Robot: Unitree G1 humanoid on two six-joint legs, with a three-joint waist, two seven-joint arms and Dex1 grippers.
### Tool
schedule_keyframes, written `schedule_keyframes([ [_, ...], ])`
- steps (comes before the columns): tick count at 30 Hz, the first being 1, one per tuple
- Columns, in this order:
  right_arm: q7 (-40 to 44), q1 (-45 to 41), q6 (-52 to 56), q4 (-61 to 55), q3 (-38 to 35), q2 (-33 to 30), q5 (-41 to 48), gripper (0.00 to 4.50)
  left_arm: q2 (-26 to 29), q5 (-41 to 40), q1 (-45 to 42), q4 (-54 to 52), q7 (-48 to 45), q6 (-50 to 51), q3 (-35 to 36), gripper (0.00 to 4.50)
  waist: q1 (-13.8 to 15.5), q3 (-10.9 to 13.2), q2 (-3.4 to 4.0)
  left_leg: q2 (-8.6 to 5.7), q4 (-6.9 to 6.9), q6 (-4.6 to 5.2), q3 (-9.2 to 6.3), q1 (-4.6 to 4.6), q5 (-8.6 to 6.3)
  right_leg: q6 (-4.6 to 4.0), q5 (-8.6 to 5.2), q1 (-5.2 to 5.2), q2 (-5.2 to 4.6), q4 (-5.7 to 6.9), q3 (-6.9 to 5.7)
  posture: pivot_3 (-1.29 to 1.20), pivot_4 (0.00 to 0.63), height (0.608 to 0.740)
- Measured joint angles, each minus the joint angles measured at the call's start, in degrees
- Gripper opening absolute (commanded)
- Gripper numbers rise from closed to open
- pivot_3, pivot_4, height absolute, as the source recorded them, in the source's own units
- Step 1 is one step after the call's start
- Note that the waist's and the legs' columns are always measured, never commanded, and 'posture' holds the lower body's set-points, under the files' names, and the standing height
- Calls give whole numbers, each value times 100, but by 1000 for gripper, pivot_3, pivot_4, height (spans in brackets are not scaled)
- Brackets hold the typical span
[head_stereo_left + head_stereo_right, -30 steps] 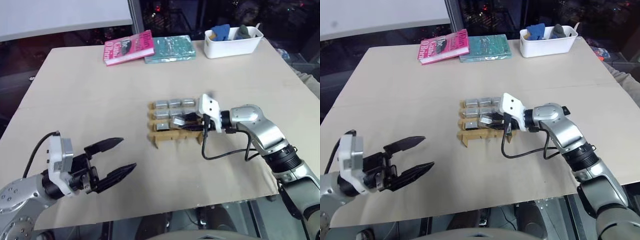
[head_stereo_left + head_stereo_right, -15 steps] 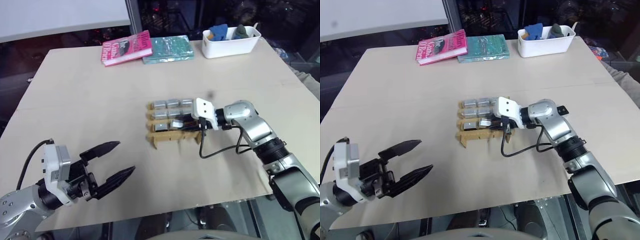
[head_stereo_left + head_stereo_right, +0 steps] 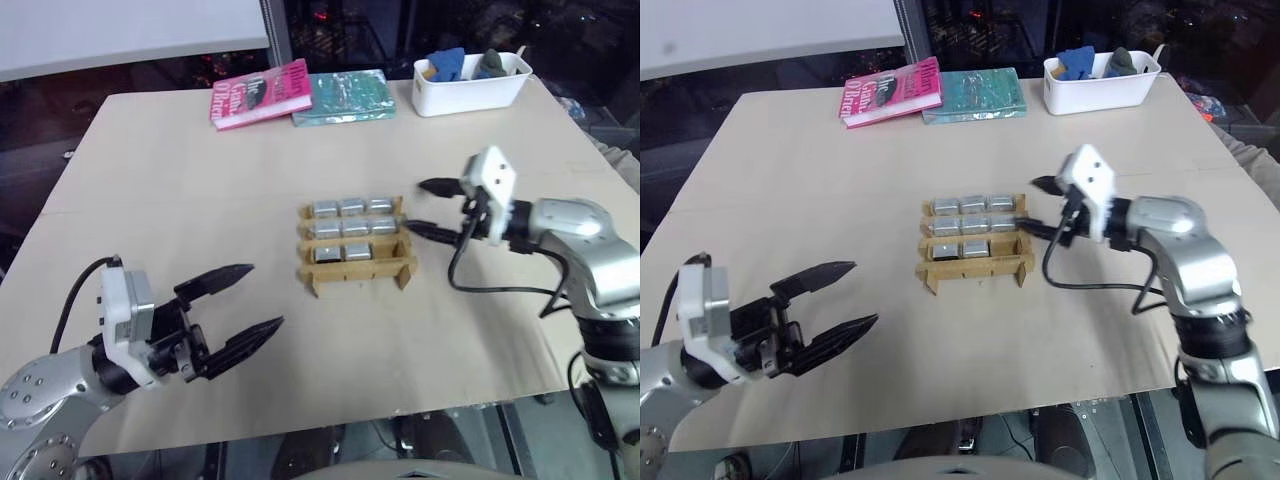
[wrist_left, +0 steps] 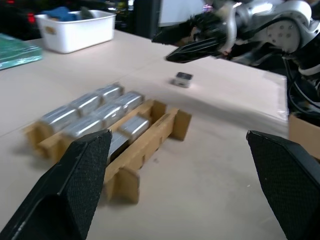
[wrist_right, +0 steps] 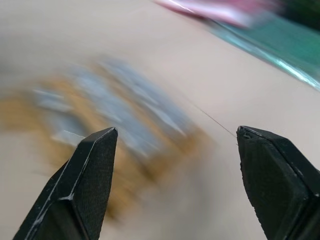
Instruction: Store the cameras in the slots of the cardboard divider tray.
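The cameras (image 3: 352, 229) sit in the cardboard divider tray (image 3: 360, 274) near the middle of the tabletop (image 3: 170, 180). The right hand (image 3: 414, 206) is just off the tray's right end. Its two black fingers are spread apart with nothing between them, and they point back toward the tray. The lower fingertip reaches close to the end of the middle row; whether it touches the cardboard cannot be told.

Eight silver-grey blocks fill the slots. Three lie in the far row, three in the middle row, and two in the near row, on its left and centre. The near row's right slot holds no block. In the left wrist view, one more camera (image 4: 183, 79) lies loose on the tabletop beyond the tray, below the right hand.

The left hand (image 3: 265, 295) hangs above the near left part of the tabletop, well apart from the tray. Its fingers are wide apart and empty, and they point toward the tray.

At the far edge lie a pink book (image 3: 260, 93) and, just beside it, a teal book (image 3: 345, 97). To their right stands a white bin (image 3: 470, 88) with blue and grey items in it.
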Motion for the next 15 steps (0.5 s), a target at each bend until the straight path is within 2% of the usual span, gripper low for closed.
schedule_keyframes([
  [7,-1692,-1,454,949,-396,277,-633,3766,127,-35,-776,141,178,199,-522,4500,-23,-1,1,0,-12,-4,11,0,5,0,0,-15,7,7,12,0,150,740],
  [11,-1947,275,569,1168,-398,472,-658,3766,182,-135,-1002,144,216,275,-607,4500,-20,-1,2,0,-24,-3,17,-2,5,1,0,-21,9,2,16,0,150,740],
  [15,-1934,387,558,1279,-391,411,-642,3766,183,-189,-1022,135,284,360,-716,4500,-22,-2,2,0,-25,-2,22,-1,5,2,1,-20,10,1,19,0,150,740],
])
